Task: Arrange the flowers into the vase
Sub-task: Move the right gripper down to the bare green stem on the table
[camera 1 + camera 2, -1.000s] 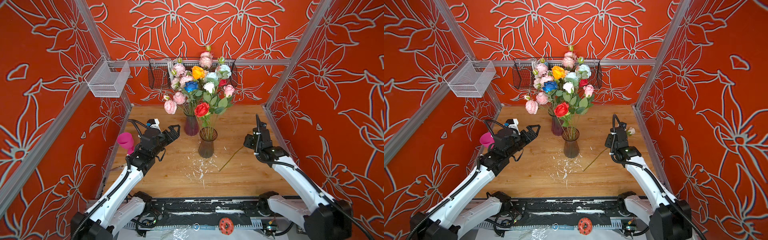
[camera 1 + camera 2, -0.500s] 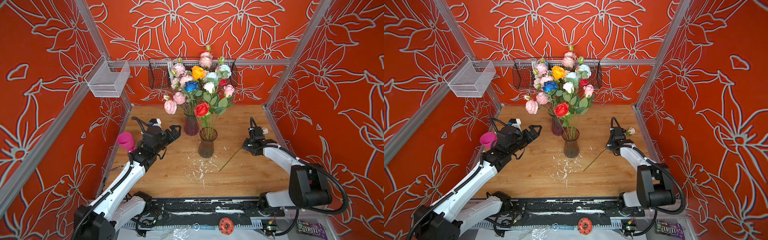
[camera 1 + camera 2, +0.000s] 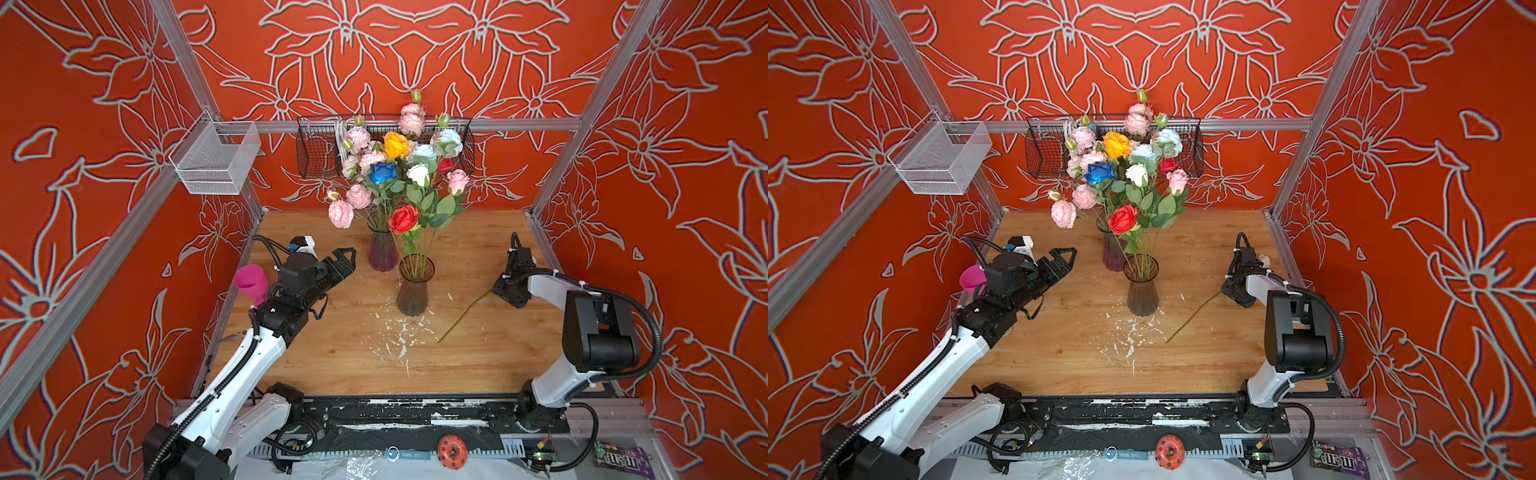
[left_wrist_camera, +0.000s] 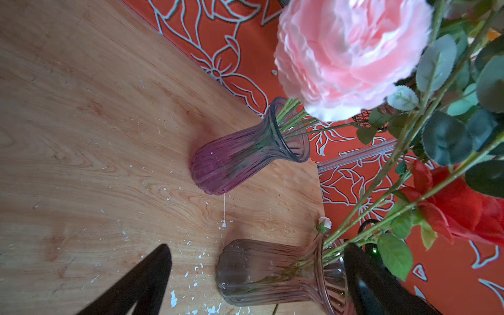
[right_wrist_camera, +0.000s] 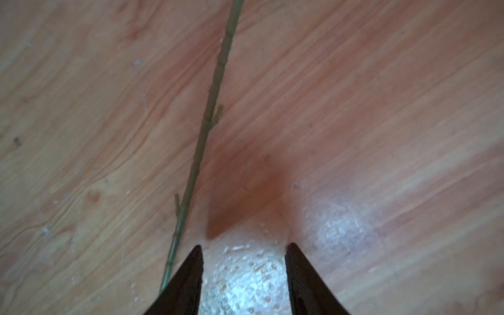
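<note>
Green and thin, the only loose stem [image 3: 459, 322] is lying flat on the wooden table [image 3: 332, 353], to the right of the smoky vase [image 3: 413, 291] and apart from it. All the other flowers [image 3: 399, 174] are already standing up, some in the smoky vase and some in the purple vase [image 3: 382, 253] just behind it.

The right gripper [image 5: 243, 248] is hanging low over the table at the stem's end that is farther from the smoky vase. Its jaws are standing partly apart with no stem between them. The stem is running just outside one fingertip [image 5: 195, 261]. To pick it up well, I think the gripper is needing to slide sideways until the stem is sitting in the gap. Then it is needing to squeeze gently, because a thin stem rolls away easily.

The left gripper [image 3: 349, 261] is hovering to the left of the smoky vase, wide open and empty.

Some things are hard to see. A pale patch is showing between the right jaws, and I cannot tell if it is shine on the wood or a petal. A small pale bud [image 3: 1264, 260] is peeking out beyond the right gripper, and the arm is hiding whether it is joined to the stem.
</note>
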### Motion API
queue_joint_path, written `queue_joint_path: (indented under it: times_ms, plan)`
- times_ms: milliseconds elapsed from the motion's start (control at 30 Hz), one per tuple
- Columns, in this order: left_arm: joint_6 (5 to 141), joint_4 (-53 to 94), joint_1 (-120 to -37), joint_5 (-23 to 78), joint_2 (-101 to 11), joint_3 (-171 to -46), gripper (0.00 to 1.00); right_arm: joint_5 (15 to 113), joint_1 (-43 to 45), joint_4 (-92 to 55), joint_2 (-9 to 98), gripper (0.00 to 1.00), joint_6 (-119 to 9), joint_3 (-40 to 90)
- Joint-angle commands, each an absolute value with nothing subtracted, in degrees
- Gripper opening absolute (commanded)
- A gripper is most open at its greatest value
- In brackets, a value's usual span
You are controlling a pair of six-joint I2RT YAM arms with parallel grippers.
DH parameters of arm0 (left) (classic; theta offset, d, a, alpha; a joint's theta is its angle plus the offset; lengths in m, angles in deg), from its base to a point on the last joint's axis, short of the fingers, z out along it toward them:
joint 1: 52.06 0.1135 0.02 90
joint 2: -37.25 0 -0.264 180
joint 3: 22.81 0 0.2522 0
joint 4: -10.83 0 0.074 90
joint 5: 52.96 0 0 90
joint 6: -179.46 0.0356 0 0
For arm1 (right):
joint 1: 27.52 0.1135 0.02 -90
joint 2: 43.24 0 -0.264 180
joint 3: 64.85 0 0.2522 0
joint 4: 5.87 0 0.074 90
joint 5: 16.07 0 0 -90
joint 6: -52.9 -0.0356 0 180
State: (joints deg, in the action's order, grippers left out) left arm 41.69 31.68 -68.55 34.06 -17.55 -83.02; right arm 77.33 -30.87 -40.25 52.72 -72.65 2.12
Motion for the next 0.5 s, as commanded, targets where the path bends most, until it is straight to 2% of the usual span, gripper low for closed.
queue_joint_path:
  times_ms: [0,300,467]
  plan:
    - [40.77,30.46,-68.23,32.16,-18.40,-83.85,0.98,79.47,-31.02,-42.86,54.71,0.50,-73.34,4.48]
    - [40.41,31.02,-68.23,31.36,-20.45,-84.25,0.98,76.26,-30.98,-44.33,58.88,0.49,-73.57,8.21]
    - [40.59,30.78,-68.20,31.86,-19.79,-84.03,0.98,75.45,-31.02,-43.97,57.71,0.46,-74.05,8.02]
